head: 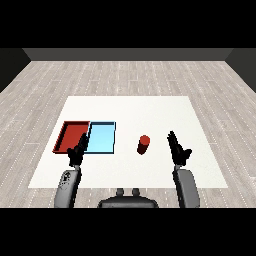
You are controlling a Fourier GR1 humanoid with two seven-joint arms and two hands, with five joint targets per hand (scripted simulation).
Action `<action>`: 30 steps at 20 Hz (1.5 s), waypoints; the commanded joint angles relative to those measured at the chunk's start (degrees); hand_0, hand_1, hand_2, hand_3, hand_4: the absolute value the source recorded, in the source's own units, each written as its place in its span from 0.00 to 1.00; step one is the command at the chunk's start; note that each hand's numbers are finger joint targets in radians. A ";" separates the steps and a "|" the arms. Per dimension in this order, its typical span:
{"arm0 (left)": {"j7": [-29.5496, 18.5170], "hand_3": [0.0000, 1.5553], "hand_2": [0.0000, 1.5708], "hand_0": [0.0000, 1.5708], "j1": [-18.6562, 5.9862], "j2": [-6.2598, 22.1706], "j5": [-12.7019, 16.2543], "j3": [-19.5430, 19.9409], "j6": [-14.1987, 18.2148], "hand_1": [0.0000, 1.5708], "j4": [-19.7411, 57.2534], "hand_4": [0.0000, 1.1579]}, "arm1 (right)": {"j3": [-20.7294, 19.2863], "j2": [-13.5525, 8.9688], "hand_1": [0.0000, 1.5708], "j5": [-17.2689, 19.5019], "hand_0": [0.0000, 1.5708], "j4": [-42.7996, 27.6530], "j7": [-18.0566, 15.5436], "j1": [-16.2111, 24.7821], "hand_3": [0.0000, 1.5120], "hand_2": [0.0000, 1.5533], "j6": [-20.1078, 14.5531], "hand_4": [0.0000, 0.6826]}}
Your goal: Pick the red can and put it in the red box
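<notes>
Well apart: red can (144, 144), right hand (177, 150).

We found no writing, label, brand, number or sign that could be read anywhere in the head view. The red can (144, 144) showed a plain side, and the red tray (64, 136) and the light blue tray (102, 138) bore no marks that we could make out. The white table (130, 110) carried nothing legible either.
</notes>
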 commanded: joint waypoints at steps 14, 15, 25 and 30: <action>-25.46 0.00 0.00 0.00 -0.27 -2.96 3.84 1.87 -4.87 0.00 -4.00 0.00 | -8.66 -7.26 0.00 -10.22 0.00 -3.63 -19.06 6.92 0.00 0.00 17.01 0.00; -32.63 0.00 0.00 0.00 2.34 -4.53 2.56 0.38 -5.81 0.00 0.32 0.00 | -11.29 -9.44 0.00 -12.94 0.00 -3.98 -19.54 8.83 0.00 0.00 19.48 0.00; -26.02 0.00 0.00 0.00 -3.49 -2.99 4.65 3.31 -5.34 0.00 -1.57 0.00 | -10.62 -5.83 0.00 -10.43 0.00 -1.61 -17.31 3.27 0.00 0.00 17.54 0.00; -29.78 0.00 0.00 0.00 5.67 -4.16 4.30 1.68 -6.65 0.00 -6.82 0.00 | -9.61 -4.78 0.00 -8.72 0.00 1.73 -16.70 0.39 0.00 0.00 16.46 0.00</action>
